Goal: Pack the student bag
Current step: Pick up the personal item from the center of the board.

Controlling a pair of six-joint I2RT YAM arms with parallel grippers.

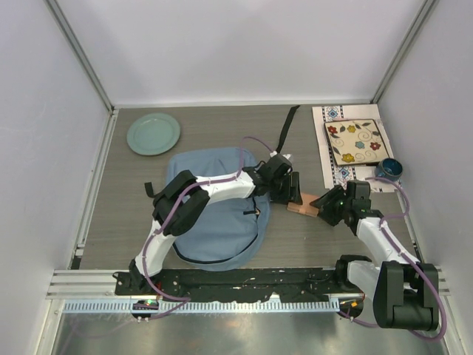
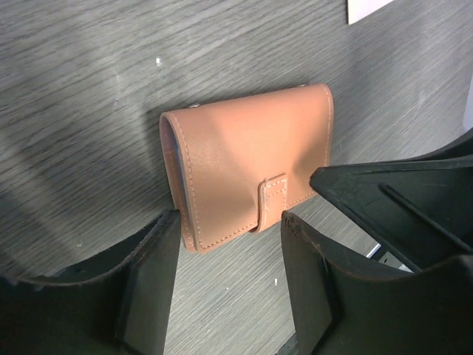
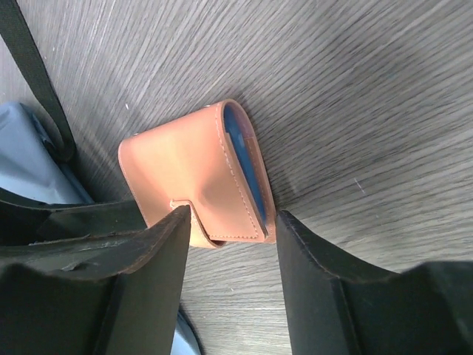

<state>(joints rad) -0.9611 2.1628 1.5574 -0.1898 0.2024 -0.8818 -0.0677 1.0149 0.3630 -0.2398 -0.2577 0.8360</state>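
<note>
A grey wood-grain table (image 1: 118,200) sits boxed in by plain white walls, back (image 1: 244,44), left (image 1: 37,148) and right (image 1: 436,111), with slanting metal posts (image 1: 81,53) in the far corners, a metal rail (image 1: 89,285) along its near edge, all evenly lit.

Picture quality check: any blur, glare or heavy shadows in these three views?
Top external: even light, no glare, only soft shadows around the bag. Left wrist: wallet sharp, left end effector near-black and soft, faint shadow bands on the table. Right wrist: wallet crisp, right end effector underexposed, bag corner soft.
</note>
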